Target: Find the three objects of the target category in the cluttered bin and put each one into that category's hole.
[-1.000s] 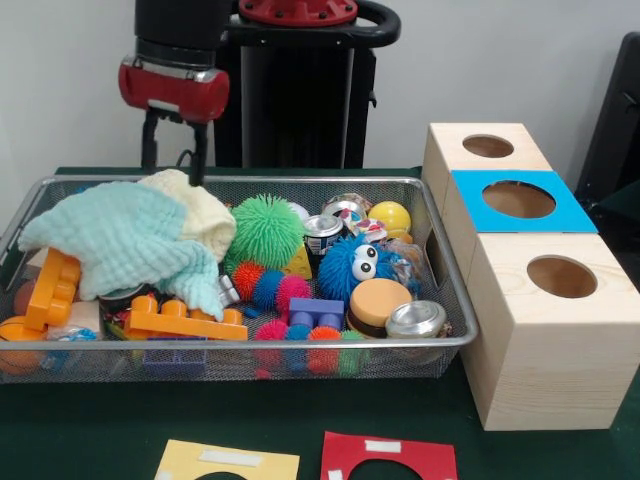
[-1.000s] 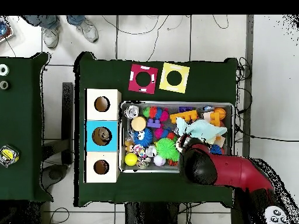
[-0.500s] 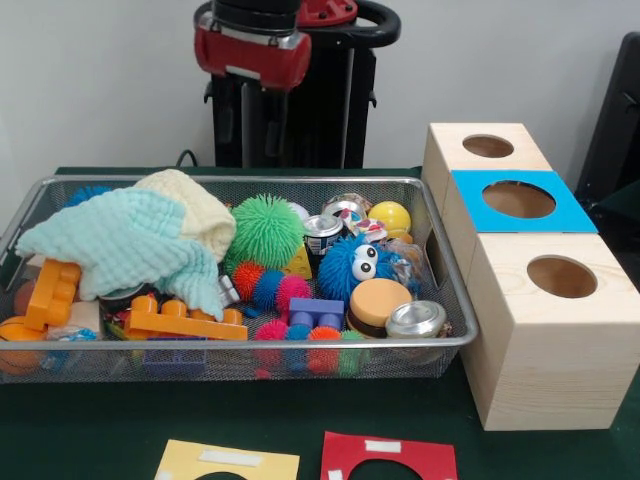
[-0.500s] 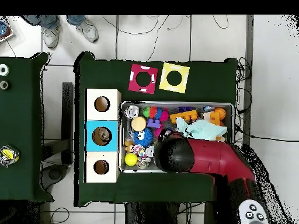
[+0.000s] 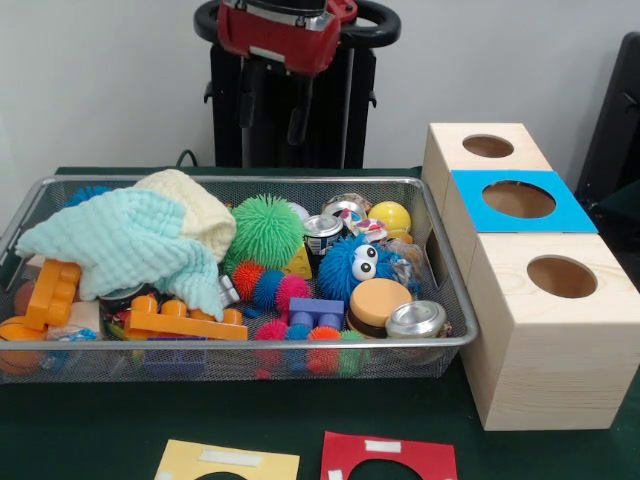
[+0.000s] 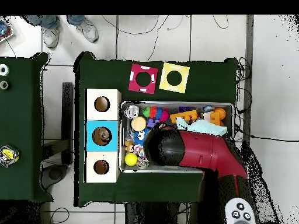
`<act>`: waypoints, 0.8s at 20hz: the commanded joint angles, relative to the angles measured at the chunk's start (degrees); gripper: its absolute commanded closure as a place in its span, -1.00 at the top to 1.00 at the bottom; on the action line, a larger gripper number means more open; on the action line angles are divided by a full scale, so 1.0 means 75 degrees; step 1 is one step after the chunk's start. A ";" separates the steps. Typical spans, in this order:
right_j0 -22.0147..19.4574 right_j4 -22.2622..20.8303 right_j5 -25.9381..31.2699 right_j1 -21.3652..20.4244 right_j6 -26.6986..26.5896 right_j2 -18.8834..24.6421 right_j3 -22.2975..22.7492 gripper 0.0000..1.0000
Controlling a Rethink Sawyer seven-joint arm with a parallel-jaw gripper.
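While the red and black arm hangs above the far side of the bin, its gripper [image 5: 272,108] shows two dark fingers pointing down, spread apart and holding nothing. Below it sits a rectangular wire mesh bin [image 5: 300,345] with a shiny metal rim, resting on a dark green table [image 5: 100,430].

On one side of the bin lies a soft, waffle-textured cloth [image 5: 130,240], mint green with a cream fold on top. Under its edge are glossy orange plastic blocks [image 5: 180,320]. Near the middle sits a round green ball covered in rubbery spikes [image 5: 266,230], and in front of it a striped spiky caterpillar toy [image 5: 268,285] in orange, blue and pink. A fuzzy blue ball with googly eyes [image 5: 360,263] sits beside a small metal can [image 5: 322,236]. A smooth yellow ball [image 5: 390,216] lies at the far corner, and a flat round tan lid [image 5: 379,300] and a second silver can [image 5: 416,319] lie at the near corner.

Just beside the bin stand three pale wooden boxes [image 5: 545,340] in a row, each with a round hole on top; the middle one wears a blue square card [image 5: 517,200]. In the overhead view an object sits inside the middle hole [image 6: 104,136]. Yellow [image 5: 226,463] and red [image 5: 388,457] square cards lie flat on the table in front of the bin.
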 commanded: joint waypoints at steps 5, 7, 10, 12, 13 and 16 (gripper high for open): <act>0.0893 0.1261 -0.0642 0.1482 0.3807 -0.1596 -0.0222 1.00; 0.0744 0.1634 -0.0725 0.1567 0.3960 -0.1676 -0.0089 1.00; 0.0649 0.1985 -0.0953 0.1883 0.4616 -0.2220 -0.0100 1.00; 0.0493 0.2318 -0.1348 0.2034 0.5159 -0.2560 0.0132 1.00; 0.0505 0.2357 -0.1315 0.2073 0.5351 -0.2856 0.0134 1.00; 0.0544 0.2507 -0.0679 0.1854 0.5604 -0.3601 0.0066 1.00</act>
